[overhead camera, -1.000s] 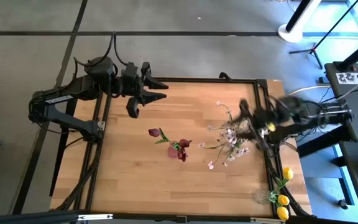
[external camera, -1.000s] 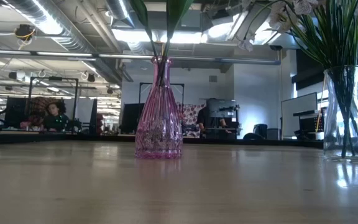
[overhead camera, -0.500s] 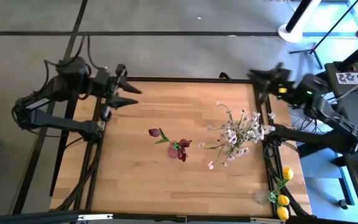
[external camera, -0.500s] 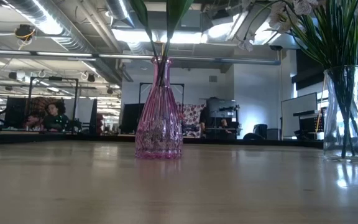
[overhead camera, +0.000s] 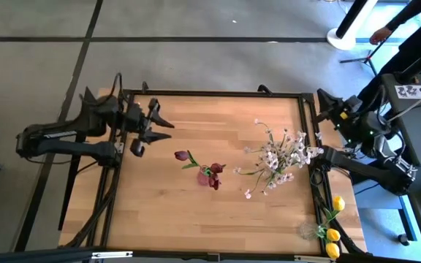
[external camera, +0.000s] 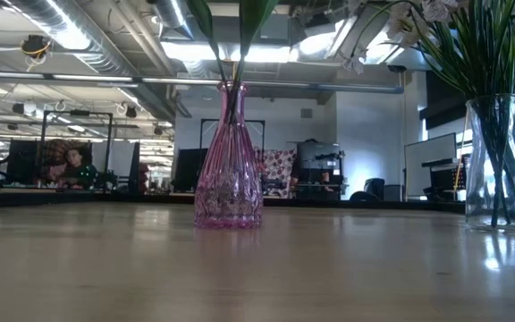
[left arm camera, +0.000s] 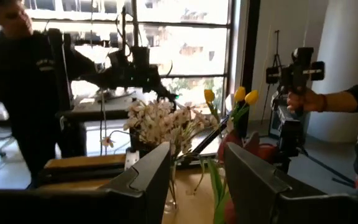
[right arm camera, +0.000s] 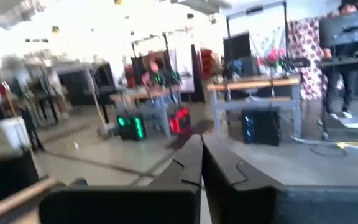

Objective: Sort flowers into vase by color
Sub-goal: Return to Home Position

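Dark red tulips (overhead camera: pixel 209 174) stand in a ribbed pink vase (external camera: pixel 228 161) at mid-table. White-pink blossom sprays (overhead camera: pixel 278 157) stand by their green stems in a clear vase (external camera: pixel 499 161) to the right. Yellow tulips (overhead camera: pixel 333 219) lean out of a clear vase (overhead camera: pixel 309 230) at the near right corner. My left gripper (overhead camera: pixel 163 123) hovers open over the table's far left part, pointing at the flowers, its fingers (left arm camera: pixel 145 177) empty. My right gripper (overhead camera: pixel 320 98) is pulled back over the far right corner, shut and empty (right arm camera: pixel 201 165).
A black metal frame (overhead camera: pixel 218 93) rims the wooden table. Bare wood lies between the vases and along the near edge. People stand beyond the right side: one (left arm camera: pixel 17 81) and a hand with a camera (left arm camera: pixel 303 93). A desk (overhead camera: pixel 415 88) is at the right.
My right arm has moved away from the white-pink blossoms and swung back toward the table's far right corner, folding over its base. My left arm has drawn back toward the table's left edge. The flowers and vases have stayed where they were.
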You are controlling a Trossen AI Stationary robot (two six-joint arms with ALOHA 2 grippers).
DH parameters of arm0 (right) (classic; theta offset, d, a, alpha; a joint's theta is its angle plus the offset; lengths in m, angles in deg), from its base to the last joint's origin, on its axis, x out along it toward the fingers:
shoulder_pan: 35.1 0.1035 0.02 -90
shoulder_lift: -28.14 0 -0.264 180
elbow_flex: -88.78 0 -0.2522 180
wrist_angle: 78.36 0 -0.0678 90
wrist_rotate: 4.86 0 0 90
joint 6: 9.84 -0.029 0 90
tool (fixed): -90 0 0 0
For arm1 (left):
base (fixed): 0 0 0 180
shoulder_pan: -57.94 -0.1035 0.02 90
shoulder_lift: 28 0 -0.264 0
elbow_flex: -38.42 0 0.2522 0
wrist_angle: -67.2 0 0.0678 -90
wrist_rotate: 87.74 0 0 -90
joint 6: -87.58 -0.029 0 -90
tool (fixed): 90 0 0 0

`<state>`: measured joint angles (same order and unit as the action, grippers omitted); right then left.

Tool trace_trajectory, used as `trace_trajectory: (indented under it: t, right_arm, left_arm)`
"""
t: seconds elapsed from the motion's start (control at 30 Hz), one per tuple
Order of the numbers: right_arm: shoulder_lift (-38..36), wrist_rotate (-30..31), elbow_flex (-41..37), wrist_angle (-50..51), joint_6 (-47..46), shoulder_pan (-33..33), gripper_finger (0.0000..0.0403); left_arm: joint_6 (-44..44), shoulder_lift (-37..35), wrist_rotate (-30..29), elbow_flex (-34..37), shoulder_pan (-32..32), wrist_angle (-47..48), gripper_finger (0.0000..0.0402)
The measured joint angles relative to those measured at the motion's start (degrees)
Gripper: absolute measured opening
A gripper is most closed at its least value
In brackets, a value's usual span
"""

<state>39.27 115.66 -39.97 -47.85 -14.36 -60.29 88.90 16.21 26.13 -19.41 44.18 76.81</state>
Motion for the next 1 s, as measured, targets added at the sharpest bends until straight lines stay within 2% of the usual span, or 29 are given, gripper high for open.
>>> trace_trajectory:
  t: [0.1,0.2,0.33,0.5,0.57,0.67,0.73,0.77,0.83,0.97,1.0]
  right_arm:
    - [-4.77,0.40,-4.53,-4.34,0.00,0.00,0.0004]
    - [-7.89,2.05,-8.97,-5.85,-1.74,0.00,0.0014]
    - [-8.80,3.44,-15.09,-5.96,-14.92,0.02,0.0025]
    - [-8.74,3.22,-21.24,-4.56,-29.82,0.04,0.0030]
    - [-8.76,8.04,-22.88,-4.82,-31.41,0.04,0.0028]
    - [-8.75,20.47,-23.91,-7.70,-31.50,0.04,0.0028]
    - [-8.85,29.72,-23.91,-7.09,-28.85,0.04,0.0028]
    - [-8.84,31.83,-24.00,-5.36,-25.93,-0.01,0.0028]
    - [-8.79,31.40,-24.10,-1.67,-23.64,0.07,0.0028]
    - [-8.74,25.89,-24.13,5.31,-27.38,0.09,0.0028]
    - [-8.76,25.69,-24.13,6.58,-27.40,0.09,0.0028]
  left_arm:
    - [1.72,-0.86,1.10,6.42,0.00,-8.41,0.0146]
    - [5.80,-0.75,1.14,12.29,0.00,-13.80,0.0146]
    - [11.85,-0.70,0.42,18.06,0.02,-17.70,0.0146]
    - [11.79,-0.73,0.26,23.71,0.04,-26.36,0.0146]
    - [11.82,-0.73,0.27,26.22,0.04,-30.08,0.0146]
    - [12.11,-0.68,0.25,29.47,0.04,-32.65,0.0146]
    - [12.13,-0.70,0.25,32.03,0.04,-35.94,0.0146]
    - [12.14,-0.70,0.33,33.42,0.04,-38.12,0.0146]
    - [12.16,-0.70,1.29,36.55,0.04,-43.40,0.0146]
    - [12.28,-0.66,2.84,43.85,0.07,-54.44,0.0146]
    - [12.60,-0.55,3.10,43.64,0.06,-53.69,0.0146]
